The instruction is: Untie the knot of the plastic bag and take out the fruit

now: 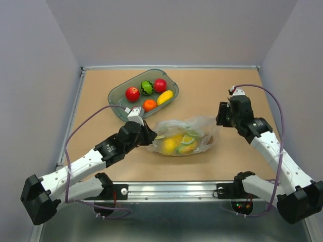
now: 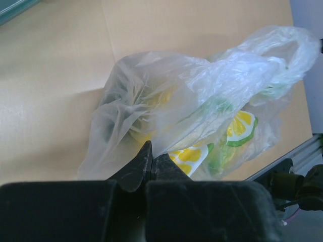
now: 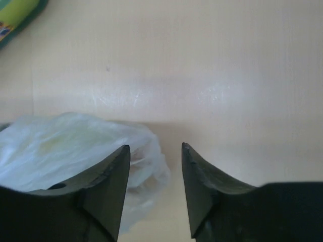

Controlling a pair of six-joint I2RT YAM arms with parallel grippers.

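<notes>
The clear plastic bag [image 1: 187, 132] lies crumpled on the table's middle, with yellow and green fruit [image 1: 174, 144] showing through it. My left gripper [image 1: 150, 136] is at the bag's left end. In the left wrist view its jaws [image 2: 150, 155] are shut, pinching the film of the bag [image 2: 202, 85]. Lemon-slice prints and blurred yellow fruit [image 2: 160, 98] show inside. My right gripper [image 1: 222, 119] hovers at the bag's right end. In the right wrist view it [image 3: 155, 147] is open and empty, with the bag's loose end [image 3: 70, 141] by its left finger.
A grey-green translucent tray [image 1: 117, 95] stands behind the bag. It holds two red apples, an orange, a long yellow mango [image 1: 165, 97] and a small striped green watermelon. The table's raised edges run along the left, back and right.
</notes>
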